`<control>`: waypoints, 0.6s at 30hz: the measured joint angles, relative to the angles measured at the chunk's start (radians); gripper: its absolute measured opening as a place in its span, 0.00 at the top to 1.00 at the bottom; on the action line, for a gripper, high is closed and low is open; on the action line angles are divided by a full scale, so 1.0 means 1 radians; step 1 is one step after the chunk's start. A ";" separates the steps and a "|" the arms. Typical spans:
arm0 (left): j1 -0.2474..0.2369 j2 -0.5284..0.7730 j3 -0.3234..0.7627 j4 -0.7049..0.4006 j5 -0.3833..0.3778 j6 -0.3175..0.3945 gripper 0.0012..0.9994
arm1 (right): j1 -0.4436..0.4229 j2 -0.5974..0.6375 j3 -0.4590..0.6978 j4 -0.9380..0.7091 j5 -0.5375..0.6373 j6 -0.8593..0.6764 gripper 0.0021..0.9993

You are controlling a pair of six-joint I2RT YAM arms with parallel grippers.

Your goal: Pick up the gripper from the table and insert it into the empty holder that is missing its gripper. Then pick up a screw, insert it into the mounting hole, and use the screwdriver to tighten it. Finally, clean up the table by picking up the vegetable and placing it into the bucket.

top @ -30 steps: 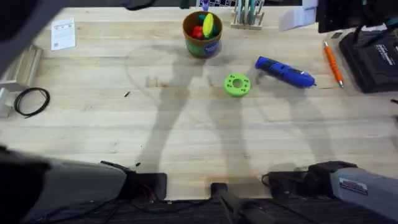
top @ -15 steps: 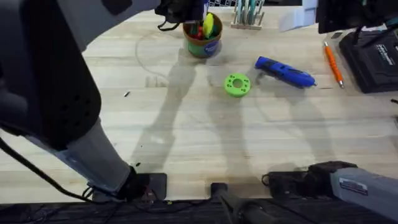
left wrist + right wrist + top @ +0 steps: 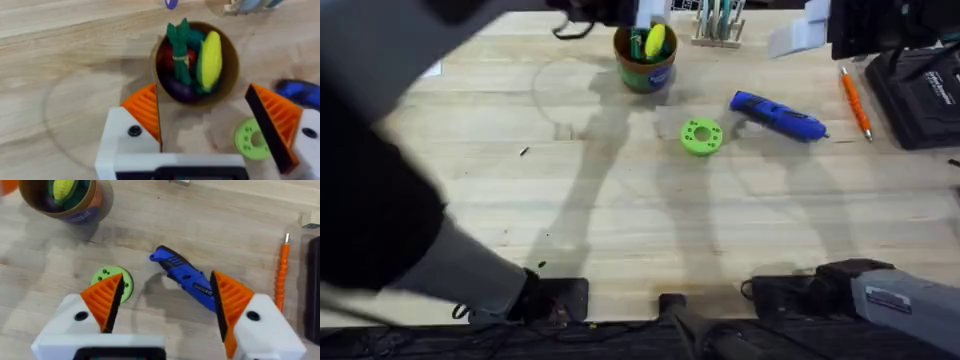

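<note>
1. At the bottom of the left wrist view, the left gripper (image 3: 210, 127) was spread wide and held nothing. Its two orange ribbed pads (image 3: 145, 112) stood well apart.
2. Just past those pads, in the upper middle of the same view, sat the bucket (image 3: 227, 85). The vegetable (image 3: 180, 52) was already inside it. It was a dark-green bunch lying long-ways from the near rim toward the far rim, beside a yellow corn toy (image 3: 210, 60).
3. In the overhead view the bucket (image 3: 646, 75) stood at the top middle of the desk (image 3: 620, 220). The left arm reached up to it from the lower left, so that arm was the nearer one. I think the drop was done and the arm only needed to pull away.
4. At the bottom of the right wrist view the right gripper (image 3: 167, 302) was also spread wide and held nothing. Beyond it lay the screwdriver (image 3: 185, 277), slanting from upper left to lower right. The green disc (image 3: 112, 282) lay just beside one pad.
5. Half a second ago, the left arm's end was already beside the bucket. One second ago, it was still up at the top edge of the overhead view. The screwdriver and the disc had not moved.
</note>
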 joint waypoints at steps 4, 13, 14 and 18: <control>0.001 -0.149 0.000 -0.164 -0.008 0.047 0.01 | 0.000 -0.005 0.000 -0.018 -0.001 0.032 0.01; 0.002 -0.355 0.002 -0.582 -0.126 0.085 0.01 | 0.000 -0.146 0.000 -0.137 -0.004 0.068 0.01; 0.004 -0.363 0.001 -0.611 -0.130 0.081 0.01 | 0.000 -0.161 0.000 -0.166 -0.004 0.072 0.01; 0.034 -0.409 -0.054 -0.620 -0.143 0.045 0.01 | 0.000 -0.205 0.000 -0.264 -0.005 0.091 0.01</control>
